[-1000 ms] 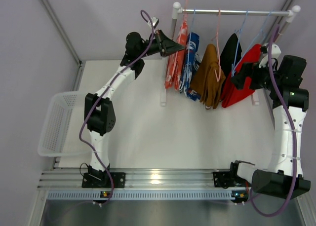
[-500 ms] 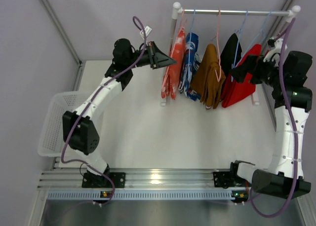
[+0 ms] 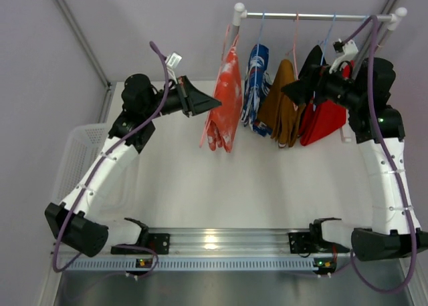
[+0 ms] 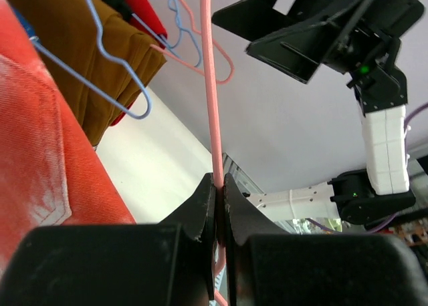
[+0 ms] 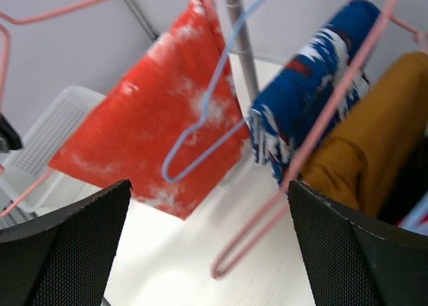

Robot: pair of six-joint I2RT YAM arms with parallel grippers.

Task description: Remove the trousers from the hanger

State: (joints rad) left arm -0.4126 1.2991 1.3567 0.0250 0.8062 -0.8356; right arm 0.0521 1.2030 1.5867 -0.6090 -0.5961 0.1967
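Left claw: pinched right down on the thin pink hanger. The wrist view shows the two fingers squeezed together with just the wire between them.
Hanger: runs at a slant from up near the left end of the rail down past the claw. I honestly can't tell whether its hook is on the rail.
Trousers: orange-red with whitish speckles, draped on that hanger. They hang just right of the left claw, tilted and up off the table. There's a clear gap between them and the blue patterned garment to their right.
Right claw: jaws spread as wide as they go, nothing in them. It hangs up by the rail in front of the brown trousers and the red garment, pointing left.
Rest of the rail: blue garment, brown trousers, something black, then the red one.
Basket: white mesh, at the left table edge, well apart from the clothes.
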